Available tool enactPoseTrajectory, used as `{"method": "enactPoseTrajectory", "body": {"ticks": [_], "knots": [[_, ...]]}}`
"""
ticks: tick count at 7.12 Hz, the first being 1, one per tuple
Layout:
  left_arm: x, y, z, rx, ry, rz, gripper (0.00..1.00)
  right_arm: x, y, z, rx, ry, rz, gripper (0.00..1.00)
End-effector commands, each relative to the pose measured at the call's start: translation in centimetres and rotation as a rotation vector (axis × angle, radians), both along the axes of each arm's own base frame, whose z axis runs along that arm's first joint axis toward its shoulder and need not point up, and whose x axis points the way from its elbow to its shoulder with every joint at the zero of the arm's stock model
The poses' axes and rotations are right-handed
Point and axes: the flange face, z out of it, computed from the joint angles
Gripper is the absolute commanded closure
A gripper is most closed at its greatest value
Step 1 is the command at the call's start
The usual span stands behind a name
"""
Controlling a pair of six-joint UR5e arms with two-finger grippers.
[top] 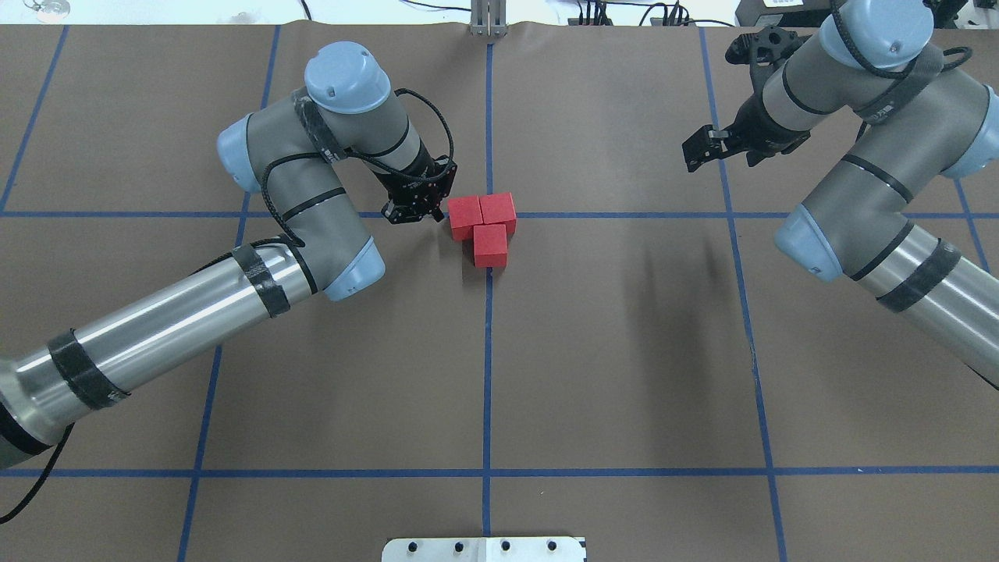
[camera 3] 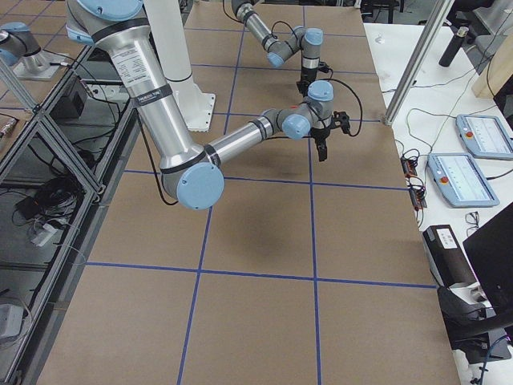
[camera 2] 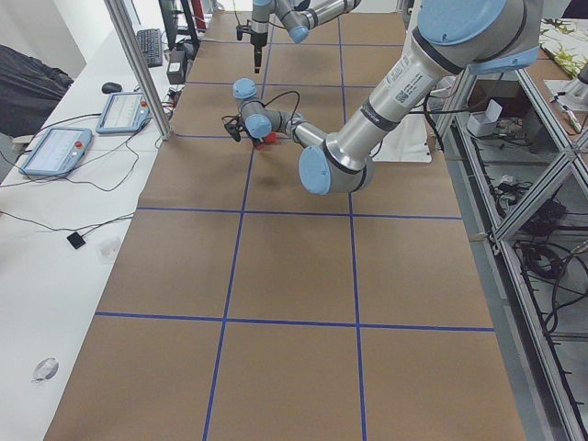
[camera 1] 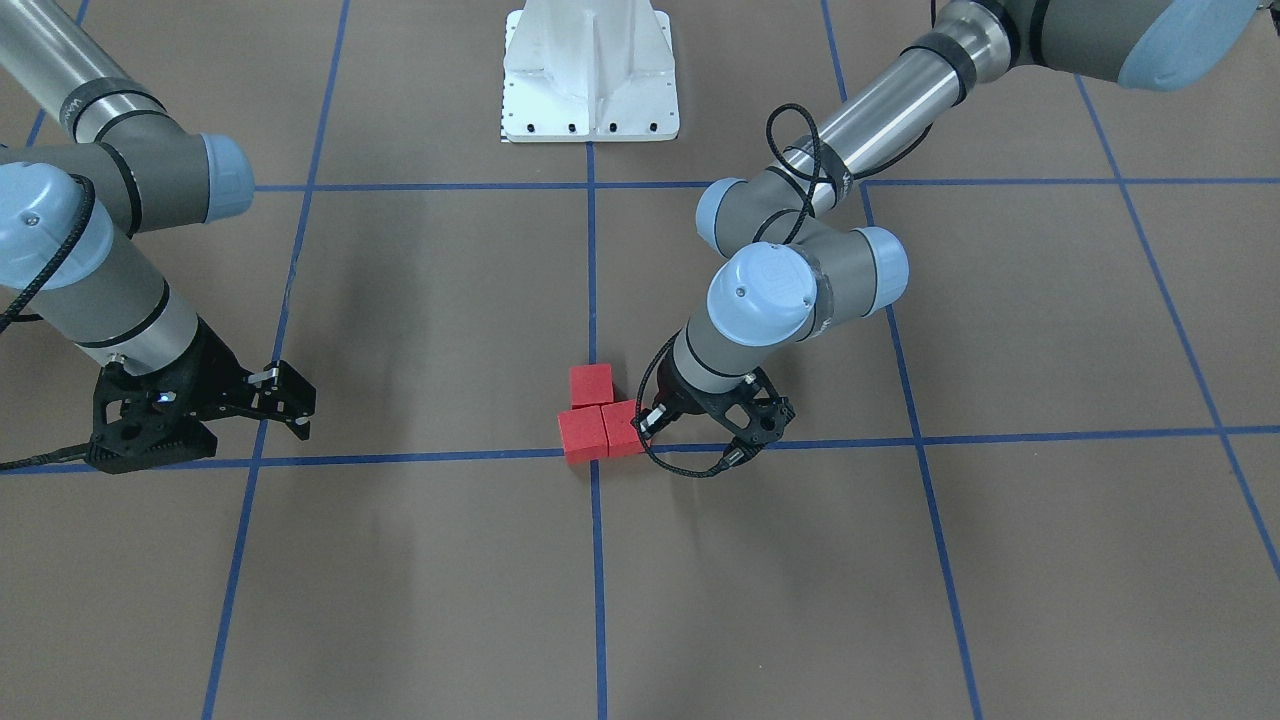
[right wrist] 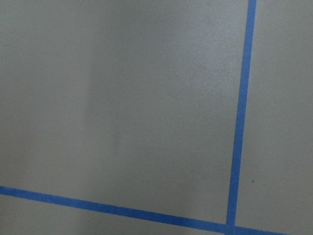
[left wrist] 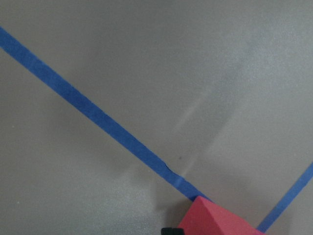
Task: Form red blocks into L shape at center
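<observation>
I see the three red blocks touching each other in an L on the brown desk. They sit right on the center, where two blue lines cross. My left end effector is low, just beside the nearest block. Its fingers are together. My right end effector hangs well apart from the blocks, fingers spread, holding nothing.
</observation>
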Motion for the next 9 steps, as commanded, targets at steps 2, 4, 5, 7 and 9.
{"method": "enactPoseTrajectory", "body": {"ticks": [2,4,5,7,9], "knots": [[-0.6,-0.5,0.5,-0.018,-0.016,-0.002,1.0,0.0,0.0,0.0,-0.001,-0.001,0.002,0.01],[-0.5,-0.2,1.4,-0.031,-0.028,0.003,1.0,0.4,-0.1,-0.3,-0.006,-0.013,-0.002,0.01],[-1.1,0.1,1.8,-0.055,-0.029,0.02,1.0,1.5,-0.5,-0.3,-0.019,-0.03,-0.004,0.01],[-6.4,-2.0,1.2,-0.035,-0.004,-0.036,0.26,3.8,-1.4,-0.3,-0.051,-0.051,0.001,0.01],[-15.2,-4.0,2.1,0.133,-0.051,-0.001,0.0,6.4,-2.7,0.5,-0.105,-0.013,0.037,0.01]]}}
